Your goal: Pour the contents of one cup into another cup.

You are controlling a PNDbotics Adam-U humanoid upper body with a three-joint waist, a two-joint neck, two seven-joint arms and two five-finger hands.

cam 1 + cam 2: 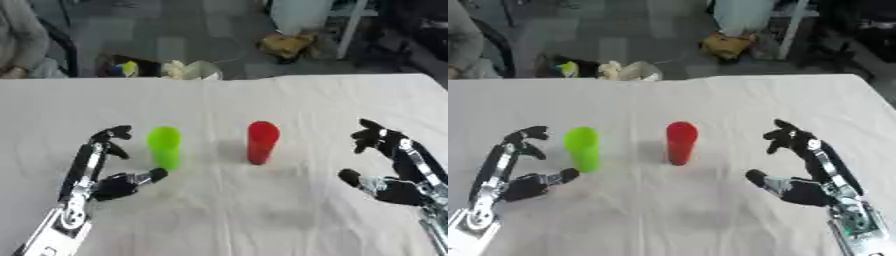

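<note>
Hidden: what either cup holds cannot be made out; both forearms run off the lower edge.
Green cup: tall bright-green plastic cup (164, 147), upright, left of centre.
Red cup: tall red plastic cup (261, 142), upright, near the green one, apart from it.
Left hand (109, 172): spread beside the green cup, thumb tip just beside its base; contact unclear.
Right hand (808, 172): spread, holding nothing, well apart from the red cup.
Surface: white cloth-covered table (227, 215).
Room: grey floor beyond, with blurred clutter.
</note>
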